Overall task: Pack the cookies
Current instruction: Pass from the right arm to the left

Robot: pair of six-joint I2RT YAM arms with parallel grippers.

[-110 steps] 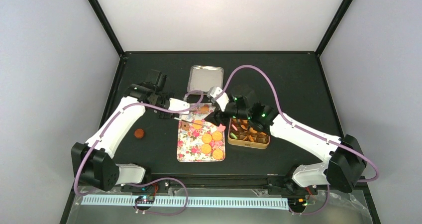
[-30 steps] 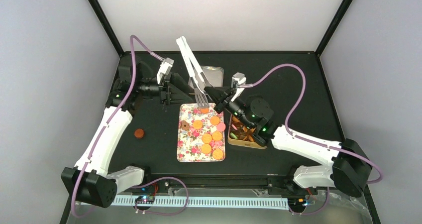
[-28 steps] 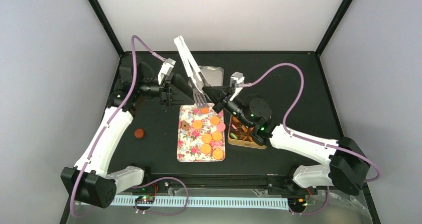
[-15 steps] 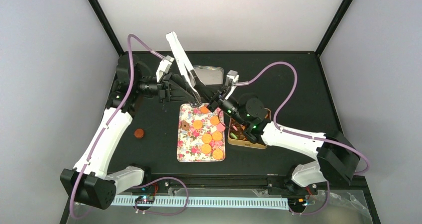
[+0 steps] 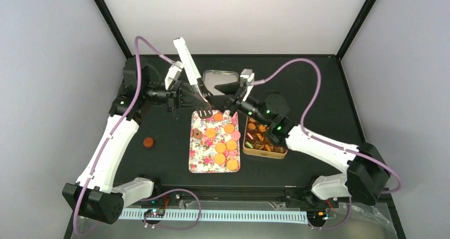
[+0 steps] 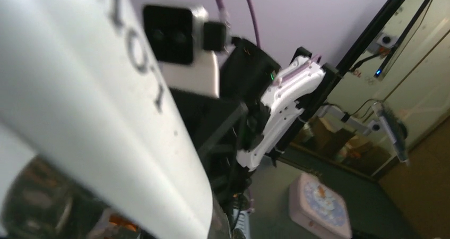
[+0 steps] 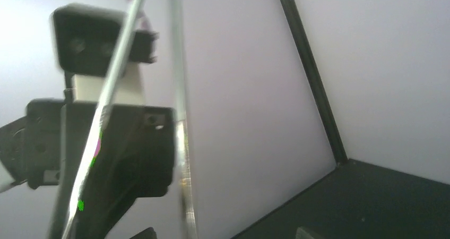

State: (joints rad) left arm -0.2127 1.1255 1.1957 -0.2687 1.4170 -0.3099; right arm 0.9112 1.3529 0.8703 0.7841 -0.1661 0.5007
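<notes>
Several round orange cookies [image 5: 220, 147], a pink one and a dark one lie on a floral tray [image 5: 200, 162]. One orange cookie [image 5: 217, 116] sits at the tray's far edge. A brown tin [image 5: 265, 153] right of the tray holds mixed cookies. My left gripper [image 5: 187, 96] is shut on white tongs [image 5: 184, 58] that stand tilted up and left, with their tips near the tray's far edge. They fill the left part of the left wrist view [image 6: 95, 117]. My right gripper [image 5: 213, 97] is open and faces the left one. A metal tong arm [image 7: 181, 186] runs between its fingertips [image 7: 144, 232].
The tin's lid [image 5: 223, 78] lies behind the tray. A lone brown cookie [image 5: 149, 142] lies on the black table to the left of the tray. Purple cables arch over both arms.
The left gripper lifted the tongs off the tray, stood them up and carried them back and left. The right gripper moved back from the tray's right edge.
</notes>
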